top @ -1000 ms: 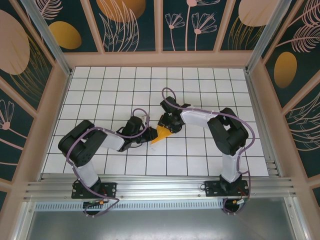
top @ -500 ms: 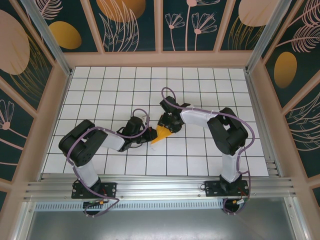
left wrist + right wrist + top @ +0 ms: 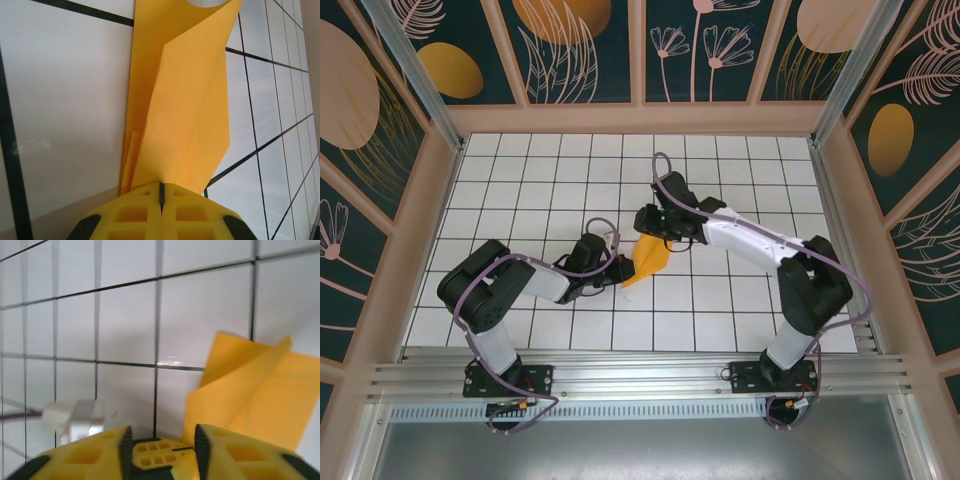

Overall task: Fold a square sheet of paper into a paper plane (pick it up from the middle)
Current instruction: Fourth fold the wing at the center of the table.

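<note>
Orange-yellow paper is seen near the middle of the white tiled table [image 3: 520, 180]. It is the square sheet of paper [image 3: 648, 258], and it is folded into a pointed wedge with creases in it. The wedge is laid between the two grippers, with its point toward the near left.

The left gripper [image 3: 617, 272] is placed at the near left end of the wedge. In the left wrist view, the left gripper [image 3: 161, 192] is seen clamped on that end of the square sheet of paper [image 3: 185, 100]. Its yellow fingers [image 3: 125, 215] are pressed together, with only a thin line between them. One flap of the paper is lifted off the table, and a flat layer is laid under it.

The right gripper [image 3: 645, 222] is held at the far side of the wedge. In the right wrist view, the right gripper [image 3: 160, 447] is seen with its yellow fingers [image 3: 240, 455] kept apart and a gap left between them. The square sheet of paper [image 3: 250, 395] is seen just beside the right-hand finger, with one corner turned up. Whether the paper is touched by that finger cannot be told.
</note>
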### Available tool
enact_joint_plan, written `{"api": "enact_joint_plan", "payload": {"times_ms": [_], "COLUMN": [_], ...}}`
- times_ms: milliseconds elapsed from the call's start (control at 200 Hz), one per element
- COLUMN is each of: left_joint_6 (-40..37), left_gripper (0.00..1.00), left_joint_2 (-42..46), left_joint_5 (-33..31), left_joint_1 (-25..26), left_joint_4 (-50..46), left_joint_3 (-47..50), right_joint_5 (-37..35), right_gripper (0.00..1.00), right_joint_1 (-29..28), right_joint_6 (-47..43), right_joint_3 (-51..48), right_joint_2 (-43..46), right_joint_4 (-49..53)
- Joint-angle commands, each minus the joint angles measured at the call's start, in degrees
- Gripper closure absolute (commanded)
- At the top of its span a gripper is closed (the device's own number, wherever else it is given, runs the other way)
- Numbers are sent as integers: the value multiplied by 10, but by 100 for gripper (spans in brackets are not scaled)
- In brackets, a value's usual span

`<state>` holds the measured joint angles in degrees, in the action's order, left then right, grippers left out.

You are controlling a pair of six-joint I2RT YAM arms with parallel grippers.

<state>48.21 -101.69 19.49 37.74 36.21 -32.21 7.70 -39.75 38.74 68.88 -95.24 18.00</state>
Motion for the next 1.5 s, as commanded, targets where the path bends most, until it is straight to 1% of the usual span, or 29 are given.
{"api": "enact_joint_plan", "payload": {"times_ms": [0,60,130,290,655,766,1011,1236,1496], "left_joint_6": [-18,-19,-20,-20,-22,-22,-28,-32,-43], "left_gripper": [100,100,100,100,100,100,100,100,100], "left_joint_2": [-30,-30,-32,-34,-33,-35,-37,-40,-43], "left_joint_5": [-20,-20,-21,-20,-19,-17,-20,-17,-17], "left_joint_1": [0,1,0,1,0,0,0,1,1], "left_joint_4": [-83,-86,-89,-92,-102,-103,-115,-117,-136], "left_joint_3": [17,16,17,16,8,6,6,5,2], "right_joint_5": [71,98,107,130,152,148,116,156,139], "right_gripper": [80,89,94,99,100,100,100,100,100], "right_joint_1": [5,5,6,8,11,12,19,17,28], "right_joint_6": [-48,-57,-61,-66,-83,-86,-82,-92,-105], "right_joint_3": [-61,-78,-93,-115,-104,-101,-104,-97,-94], "right_joint_2": [-7,-15,-26,-50,-105,-117,-122,-99,-132], "right_joint_4": [-67,-91,-104,-131,-138,-134,-119,-140,-128]}}
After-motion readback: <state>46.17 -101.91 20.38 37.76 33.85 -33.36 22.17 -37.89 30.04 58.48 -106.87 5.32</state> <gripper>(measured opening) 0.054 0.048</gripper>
